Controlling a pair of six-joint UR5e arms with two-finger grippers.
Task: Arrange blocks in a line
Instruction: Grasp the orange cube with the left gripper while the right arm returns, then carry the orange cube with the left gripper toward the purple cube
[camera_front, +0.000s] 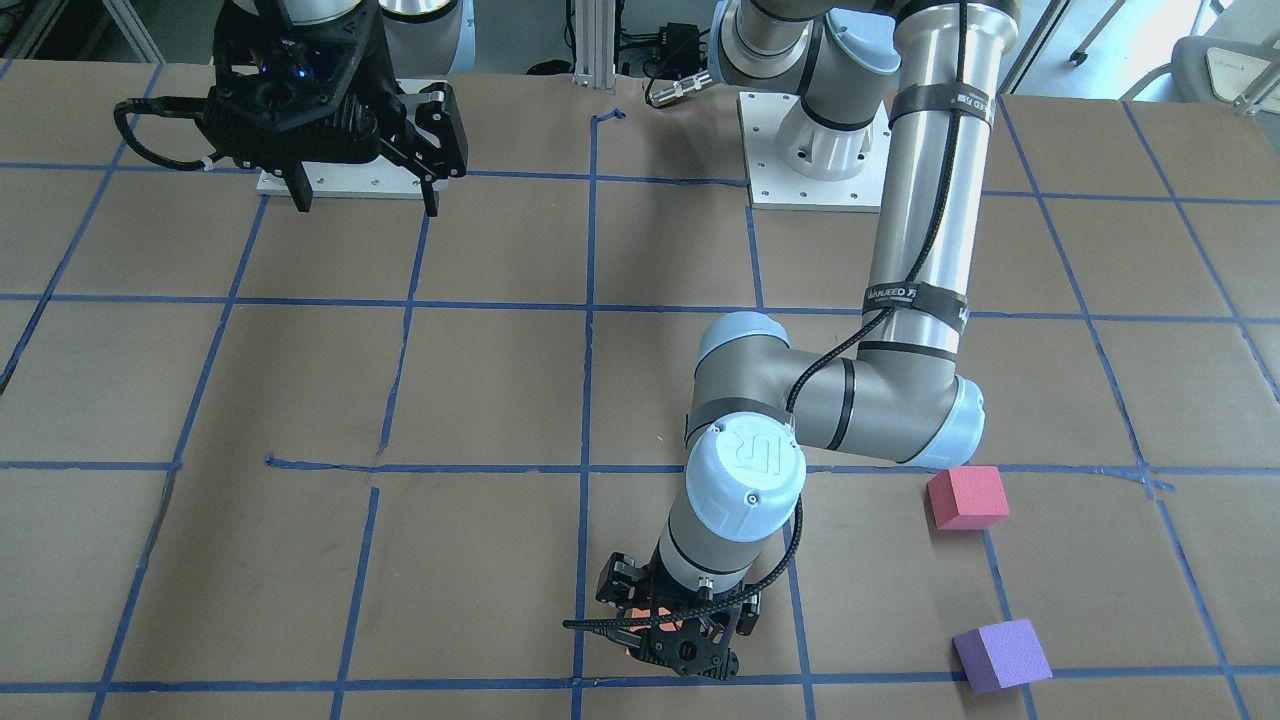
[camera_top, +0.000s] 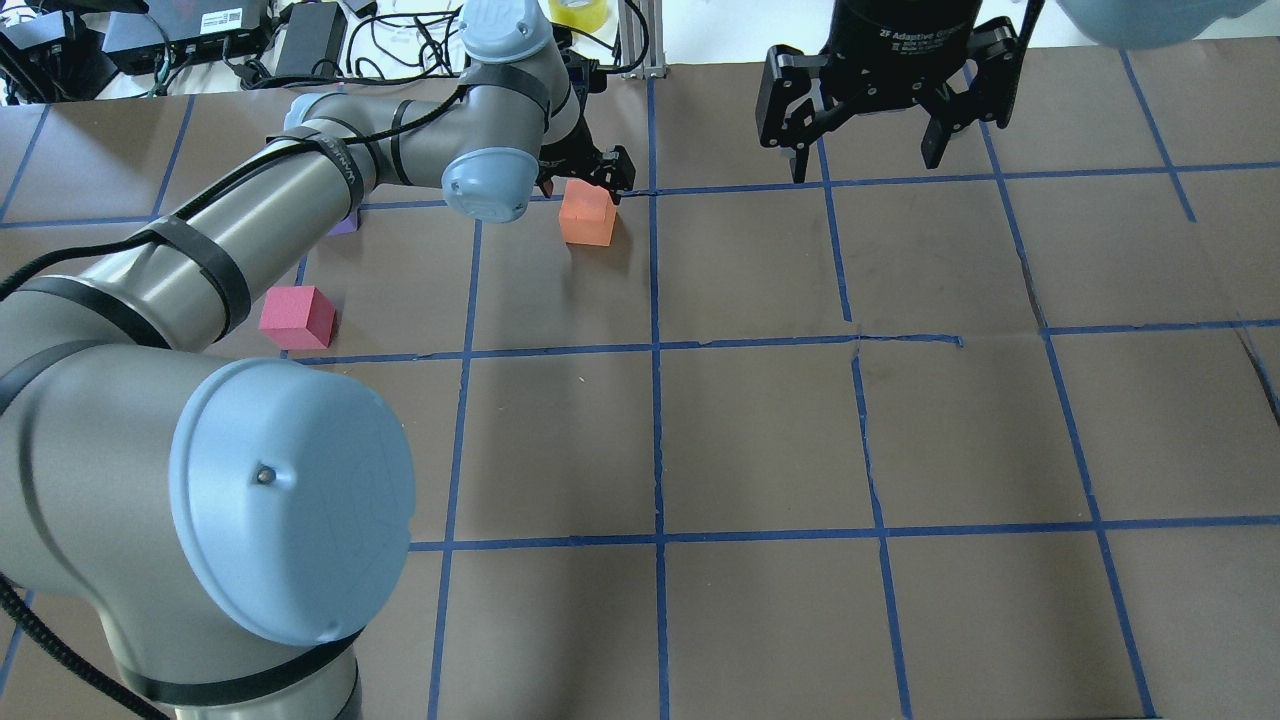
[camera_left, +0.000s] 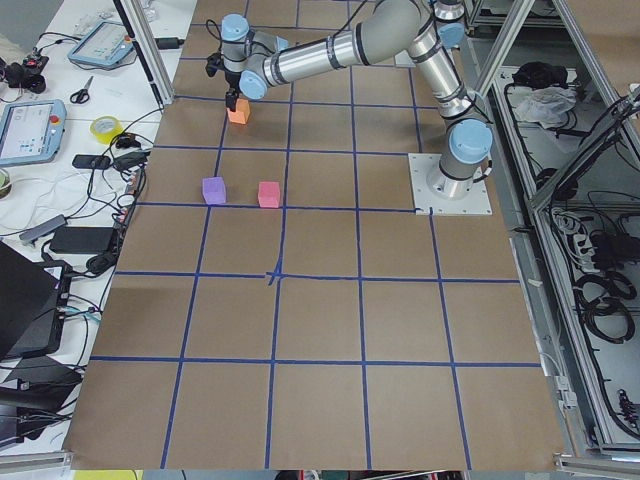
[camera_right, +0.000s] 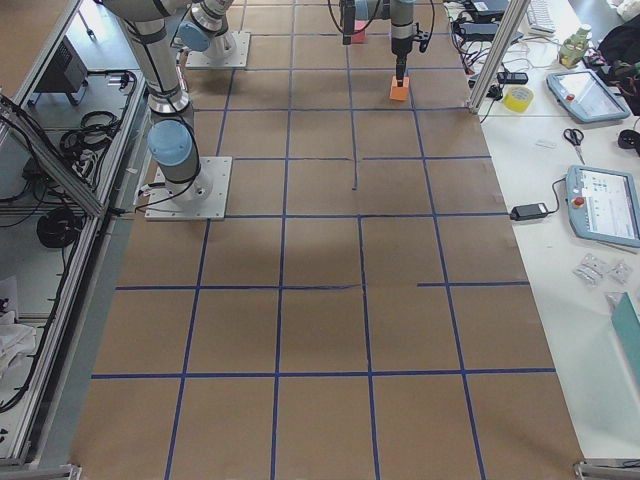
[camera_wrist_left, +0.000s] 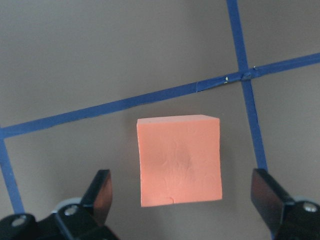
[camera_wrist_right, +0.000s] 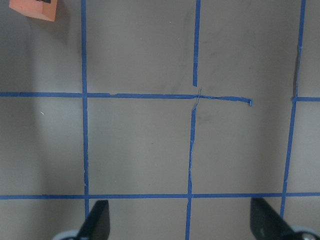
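The orange block (camera_wrist_left: 179, 161) rests on the brown table next to a blue tape crossing; it also shows in the overhead view (camera_top: 588, 212). My left gripper (camera_wrist_left: 182, 192) is open right over it, its fingers (camera_wrist_left: 101, 192) on either side and apart from it; the front view (camera_front: 680, 632) shows that gripper too. The pinkish-red block (camera_top: 297, 316) and the purple block (camera_front: 1001, 655) sit apart on the left arm's side; my left arm mostly hides the purple one in the overhead view. My right gripper (camera_top: 865, 160) is open and empty, high over the table.
The table (camera_top: 760, 430) is brown paper with a blue tape grid. The arms' base plates (camera_front: 800, 150) stand at the robot's edge. Cables, tablets and tape rolls (camera_left: 105, 128) lie on a side bench beyond the far edge.
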